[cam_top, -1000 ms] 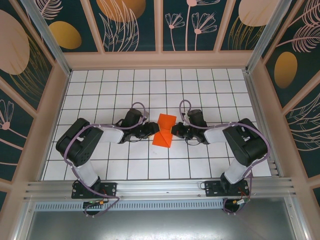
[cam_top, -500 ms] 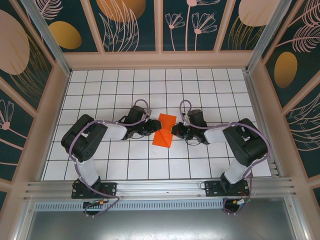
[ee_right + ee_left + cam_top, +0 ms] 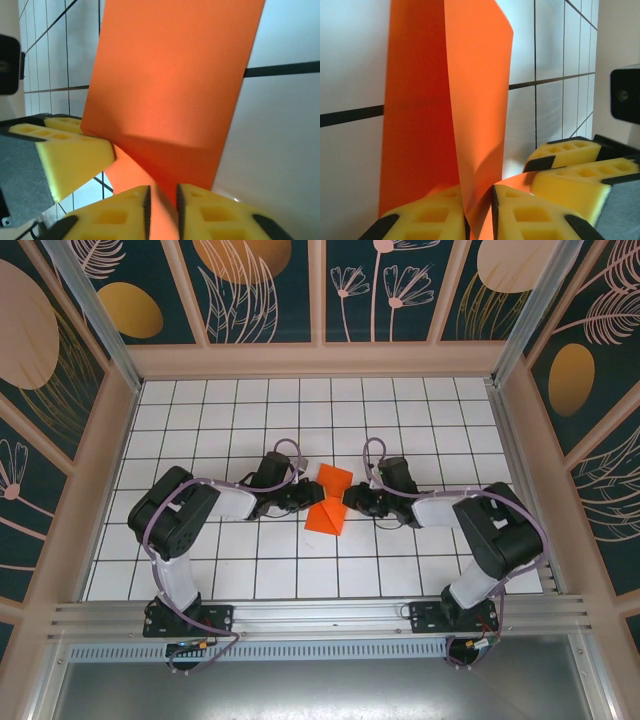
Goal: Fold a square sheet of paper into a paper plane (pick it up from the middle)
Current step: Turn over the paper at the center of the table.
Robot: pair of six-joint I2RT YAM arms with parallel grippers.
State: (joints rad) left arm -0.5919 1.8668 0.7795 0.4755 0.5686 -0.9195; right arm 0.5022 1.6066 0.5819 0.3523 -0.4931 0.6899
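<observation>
The orange-red square sheet of paper [image 3: 335,481] stands pinched at its middle on the white grid table [image 3: 200,410], one flap fanning away and one toward the arms. My left gripper [image 3: 309,498] meets its waist from the left, my right gripper [image 3: 349,502] from the right. In the left wrist view a pleat of paper [image 3: 445,100] fills the narrow gap of the left gripper [image 3: 478,194]; whether the pads press it is unclear. The right gripper [image 3: 163,194] has its pads slightly apart around a paper fold [image 3: 175,75]. No paper plane shape shows.
Patterned walls [image 3: 320,290] with pale wooden frames enclose the table on three sides. An aluminium rail [image 3: 320,618] carrying both arm bases runs along the near edge. White tiles lie bare around the paper.
My left gripper slid right onto the paper's waist and its jaws narrowed. My right gripper's jaws, shut on the paper before, have parted a little. The paper has hardly moved.
</observation>
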